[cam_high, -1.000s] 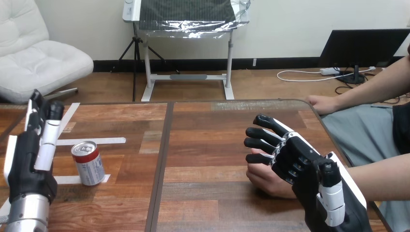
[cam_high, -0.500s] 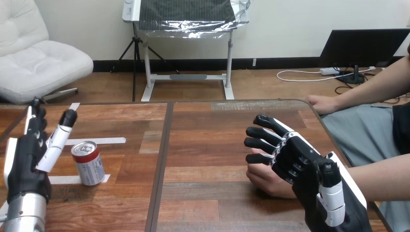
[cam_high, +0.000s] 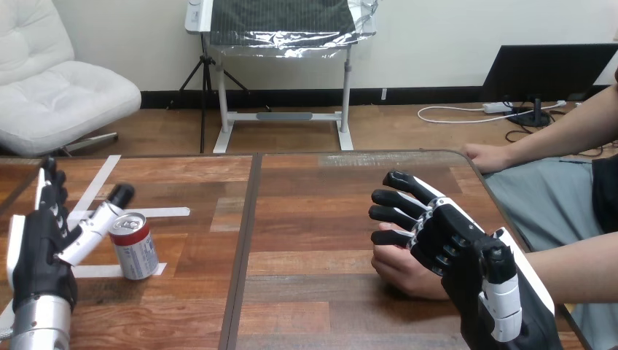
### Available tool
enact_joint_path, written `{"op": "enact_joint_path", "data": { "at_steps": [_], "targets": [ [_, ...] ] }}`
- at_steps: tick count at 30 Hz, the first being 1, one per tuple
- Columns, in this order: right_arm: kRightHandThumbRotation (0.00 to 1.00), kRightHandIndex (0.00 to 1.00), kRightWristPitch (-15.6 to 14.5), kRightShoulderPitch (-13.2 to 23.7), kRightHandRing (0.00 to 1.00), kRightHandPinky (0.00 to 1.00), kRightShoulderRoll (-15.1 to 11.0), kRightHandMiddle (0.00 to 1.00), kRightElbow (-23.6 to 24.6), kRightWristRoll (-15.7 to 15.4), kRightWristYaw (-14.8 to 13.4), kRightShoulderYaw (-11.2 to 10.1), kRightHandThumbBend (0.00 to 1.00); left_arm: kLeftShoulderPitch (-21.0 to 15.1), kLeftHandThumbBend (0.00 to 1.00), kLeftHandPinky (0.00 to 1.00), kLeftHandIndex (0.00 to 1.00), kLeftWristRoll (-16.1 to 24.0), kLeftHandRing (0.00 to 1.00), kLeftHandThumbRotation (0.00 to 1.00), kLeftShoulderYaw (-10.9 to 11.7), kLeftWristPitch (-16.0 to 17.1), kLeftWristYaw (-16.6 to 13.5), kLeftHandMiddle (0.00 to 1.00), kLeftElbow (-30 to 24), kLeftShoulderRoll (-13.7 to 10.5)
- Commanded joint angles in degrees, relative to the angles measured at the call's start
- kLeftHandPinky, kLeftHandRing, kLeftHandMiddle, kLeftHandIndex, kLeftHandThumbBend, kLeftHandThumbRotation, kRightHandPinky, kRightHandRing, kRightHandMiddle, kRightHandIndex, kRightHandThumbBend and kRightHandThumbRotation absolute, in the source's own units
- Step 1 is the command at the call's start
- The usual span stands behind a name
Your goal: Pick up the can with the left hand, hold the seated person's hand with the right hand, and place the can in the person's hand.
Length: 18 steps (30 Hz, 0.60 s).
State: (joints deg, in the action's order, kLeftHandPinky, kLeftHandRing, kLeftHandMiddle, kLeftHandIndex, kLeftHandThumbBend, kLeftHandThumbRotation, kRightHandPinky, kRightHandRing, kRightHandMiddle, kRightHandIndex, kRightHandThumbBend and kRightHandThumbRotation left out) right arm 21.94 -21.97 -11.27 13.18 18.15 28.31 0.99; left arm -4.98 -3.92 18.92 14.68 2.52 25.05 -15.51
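The red-and-silver drinks can (cam_high: 134, 248) stands upright on the wooden desk (cam_high: 313, 219), at near left. The left hand (cam_high: 40, 251) is open just beside it. Its fingers (cam_high: 52, 198) are straight, and its thumb has swung farther out than half a second ago, now reaching past the can's rim. The right hand (cam_high: 448, 244) lies unchanged over the person's hand (cam_high: 397, 268); whether it grips cannot be told.

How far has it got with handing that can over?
Nothing finished yet. In hand: the right hand lies over the person's hand, grip unclear; the open left hand is beside the upright can on the table. Left: grasping, lifting and handing it over.
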Motion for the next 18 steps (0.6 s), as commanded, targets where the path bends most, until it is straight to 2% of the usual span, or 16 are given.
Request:
{"op": "enact_joint_path", "data": {
  "at_steps": [1,6,18],
  "targets": [
    [0.99,0.88,1.79,2.25,0.84,0.75,0.68,0.85,-0.46,0.19,-0.23,-0.69,0.92,-4.55,0.84,1.0,1.0,0.24,1.0,0.22,-1.11,-0.7,0.15,1.0,0.02,-1.4],
    [1.0,0.88,1.96,2.33,0.84,0.76,0.63,0.85,-0.69,0.25,-0.09,-0.67,0.92,-4.68,0.83,1.0,1.0,1.44,1.0,0.18,-1.58,-1.76,-0.51,1.0,0.65,-1.83],
    [1.0,0.88,1.97,2.36,0.84,0.76,0.7,0.85,-0.51,0.19,-0.26,-0.53,0.92,-5.39,0.84,1.0,1.0,2.94,1.0,0.11,-2.29,-1.78,-1.18,1.0,2.34,-2.16]
  ]
}}
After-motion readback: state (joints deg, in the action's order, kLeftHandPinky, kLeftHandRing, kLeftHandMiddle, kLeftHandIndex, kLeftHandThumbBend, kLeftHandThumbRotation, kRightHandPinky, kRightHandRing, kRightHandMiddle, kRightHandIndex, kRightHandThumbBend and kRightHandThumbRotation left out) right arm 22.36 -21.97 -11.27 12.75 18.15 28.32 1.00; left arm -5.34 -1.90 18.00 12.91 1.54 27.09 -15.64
